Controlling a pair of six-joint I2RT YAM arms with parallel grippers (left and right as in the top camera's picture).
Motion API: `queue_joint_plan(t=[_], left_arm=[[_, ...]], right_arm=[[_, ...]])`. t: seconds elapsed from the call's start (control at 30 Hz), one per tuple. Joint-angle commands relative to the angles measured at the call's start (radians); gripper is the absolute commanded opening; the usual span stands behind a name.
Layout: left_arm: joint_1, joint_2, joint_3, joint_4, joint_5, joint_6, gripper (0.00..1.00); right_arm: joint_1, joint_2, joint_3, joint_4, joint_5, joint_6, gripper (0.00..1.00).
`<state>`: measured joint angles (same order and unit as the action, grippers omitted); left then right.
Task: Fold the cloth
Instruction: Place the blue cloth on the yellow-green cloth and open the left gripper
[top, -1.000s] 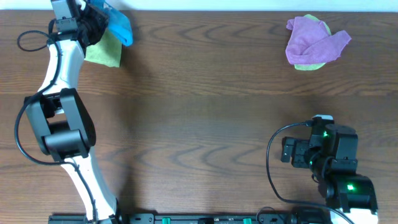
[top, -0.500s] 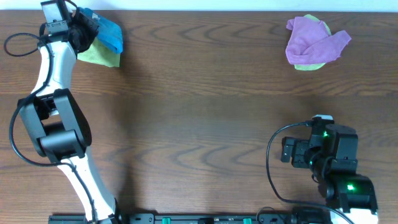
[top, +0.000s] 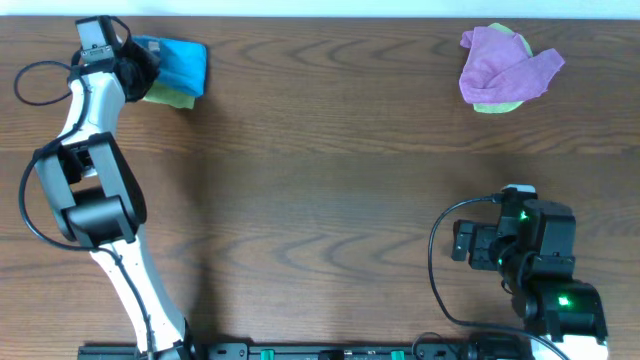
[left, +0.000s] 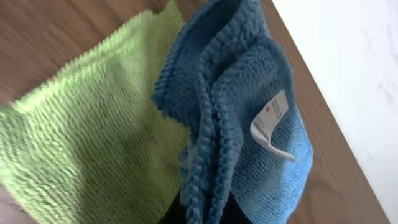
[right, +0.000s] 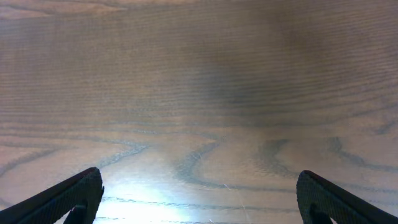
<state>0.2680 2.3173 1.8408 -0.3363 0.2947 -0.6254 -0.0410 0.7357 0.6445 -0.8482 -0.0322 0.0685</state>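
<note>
No words or numbers can be read anywhere. The white tag (left: 272, 121) sewn on the blue cloth (left: 242, 74) bears a small reddish mark, too small to make out.

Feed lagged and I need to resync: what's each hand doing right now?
Left hand: closed on the blue cloth, with its black fingertips showing on either side.
Right hand: open, holding nothing, above the table.
</note>
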Motion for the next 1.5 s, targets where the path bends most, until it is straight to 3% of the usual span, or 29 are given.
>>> queue_joint_plan(t=[0.0, 0.13, 0.27, 0.4, 0.6, 1.07, 1.47], left_arm=[[0.022, 0.0, 0.022, -0.008, -0.044, 0.047, 0.14], [0.045, 0.0, 0.022, -0.008, -0.043, 0.047, 0.33], [0.068, 0.0, 0.022, -0.007, -0.043, 0.062, 0.68], [0.083, -0.006, 0.022, -0.021, -0.043, 0.125, 0.95], [0.093, -0.046, 0.022, -0.062, -0.046, 0.201, 0.95], [0.093, -0.286, 0.022, -0.194, -0.141, 0.207, 0.96], [0.021, -0.479, 0.022, -0.383, 0.019, 0.211, 0.95]], right_arm=[[-0.008, -0.003, -0.003, -0.001, 0.006, 0.013, 0.99], [-0.008, -0.003, -0.003, -0.001, 0.006, 0.013, 0.99], [-0.008, -0.003, -0.004, -0.001, 0.006, 0.013, 0.99], [-0.008, -0.003, -0.004, -0.001, 0.006, 0.013, 0.99], [-0.008, -0.003, -0.003, -0.001, 0.006, 0.013, 0.99], [-0.008, -0.003, -0.003, -0.001, 0.006, 0.013, 0.99], [-0.008, -0.003, -0.003, -0.001, 0.006, 0.013, 0.99]])
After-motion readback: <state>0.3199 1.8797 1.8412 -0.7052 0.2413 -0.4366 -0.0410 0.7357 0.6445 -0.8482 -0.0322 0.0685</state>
